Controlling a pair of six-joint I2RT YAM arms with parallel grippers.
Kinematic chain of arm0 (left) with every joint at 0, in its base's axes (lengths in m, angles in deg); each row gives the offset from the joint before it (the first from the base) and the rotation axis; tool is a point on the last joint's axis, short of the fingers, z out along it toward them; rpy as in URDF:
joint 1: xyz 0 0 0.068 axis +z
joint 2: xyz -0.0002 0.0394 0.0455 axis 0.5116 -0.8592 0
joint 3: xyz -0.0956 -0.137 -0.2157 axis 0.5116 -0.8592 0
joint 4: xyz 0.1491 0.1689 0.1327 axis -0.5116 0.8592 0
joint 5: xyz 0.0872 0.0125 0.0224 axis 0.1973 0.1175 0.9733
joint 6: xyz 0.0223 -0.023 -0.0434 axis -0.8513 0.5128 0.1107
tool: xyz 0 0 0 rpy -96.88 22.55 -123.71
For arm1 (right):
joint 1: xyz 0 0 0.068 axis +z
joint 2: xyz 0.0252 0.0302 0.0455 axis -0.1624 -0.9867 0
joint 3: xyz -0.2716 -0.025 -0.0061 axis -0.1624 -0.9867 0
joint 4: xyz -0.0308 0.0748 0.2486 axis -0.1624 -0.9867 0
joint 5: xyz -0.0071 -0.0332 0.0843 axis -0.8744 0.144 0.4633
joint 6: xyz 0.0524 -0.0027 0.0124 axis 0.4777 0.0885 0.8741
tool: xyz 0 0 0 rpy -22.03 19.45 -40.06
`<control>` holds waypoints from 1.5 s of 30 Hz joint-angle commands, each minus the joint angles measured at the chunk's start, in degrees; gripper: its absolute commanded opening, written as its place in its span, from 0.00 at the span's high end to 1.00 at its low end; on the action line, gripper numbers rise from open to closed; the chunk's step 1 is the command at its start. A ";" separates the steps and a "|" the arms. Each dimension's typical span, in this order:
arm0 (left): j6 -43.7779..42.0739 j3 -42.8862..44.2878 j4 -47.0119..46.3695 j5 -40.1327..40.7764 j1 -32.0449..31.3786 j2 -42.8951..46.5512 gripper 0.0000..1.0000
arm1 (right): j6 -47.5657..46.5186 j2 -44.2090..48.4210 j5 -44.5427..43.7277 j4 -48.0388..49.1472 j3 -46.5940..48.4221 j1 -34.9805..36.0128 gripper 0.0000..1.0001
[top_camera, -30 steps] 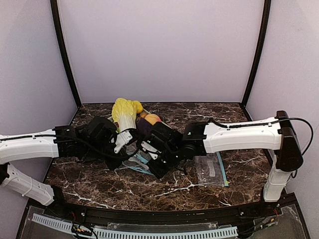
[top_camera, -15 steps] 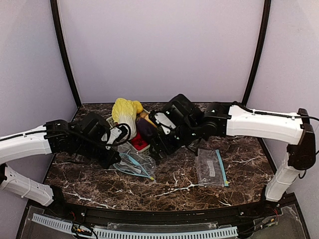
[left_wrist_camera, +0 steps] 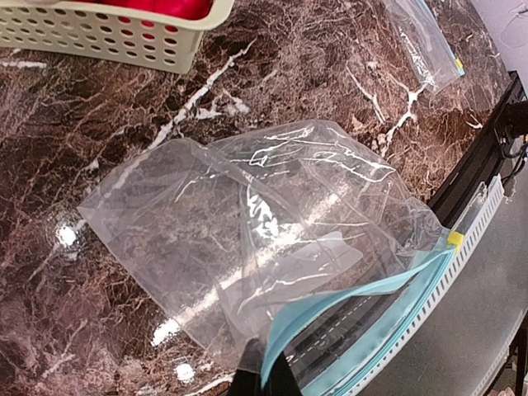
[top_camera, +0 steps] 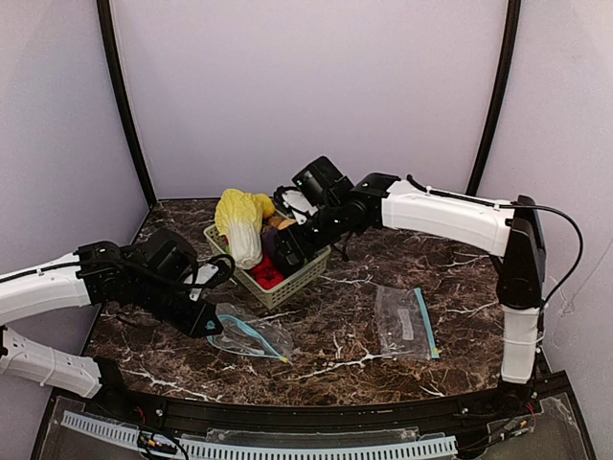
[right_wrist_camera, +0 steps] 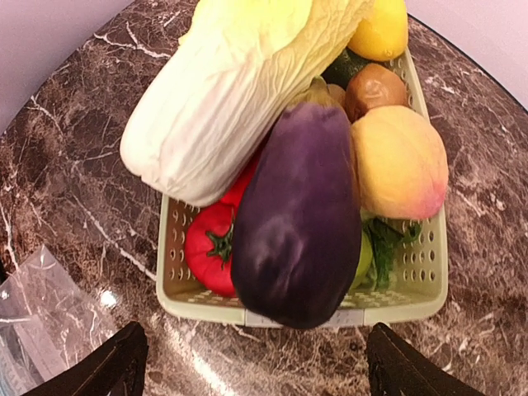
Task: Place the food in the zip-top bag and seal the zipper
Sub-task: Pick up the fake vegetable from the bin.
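Observation:
The dark purple eggplant lies on top of a pale basket, with the orange-yellow peach beside it and a small green fruit partly hidden under it. My right gripper hovers open just above the basket's near rim, holding nothing, its fingers wide apart. In the top view this gripper is over the basket. My left gripper is shut on the teal zipper edge of the clear zip-top bag, which lies crumpled and empty on the table.
A pale cabbage, red produce, a lemon and a brown kiwi share the basket. A second clear bag lies flat at the right. The table's black front rail runs close to the held bag.
My right gripper rose from beside the bag, swung back over the basket and opened. My left arm drew back to the left with the bag's edge still in its grip.

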 commanded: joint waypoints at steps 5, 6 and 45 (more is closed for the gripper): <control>2.94 -3.99 -5.36 -4.94 0.81 0.93 0.99 | -4.74 -11.71 1.64 -2.10 13.68 -2.05 0.15; 3.08 -4.28 -5.81 -5.18 0.86 0.71 0.99 | -4.93 -12.88 1.66 -2.36 14.86 -2.07 0.16; 8.77 -1.63 -17.22 -22.22 -0.21 -10.09 0.99 | 2.32 32.68 17.08 32.94 -36.43 2.20 0.46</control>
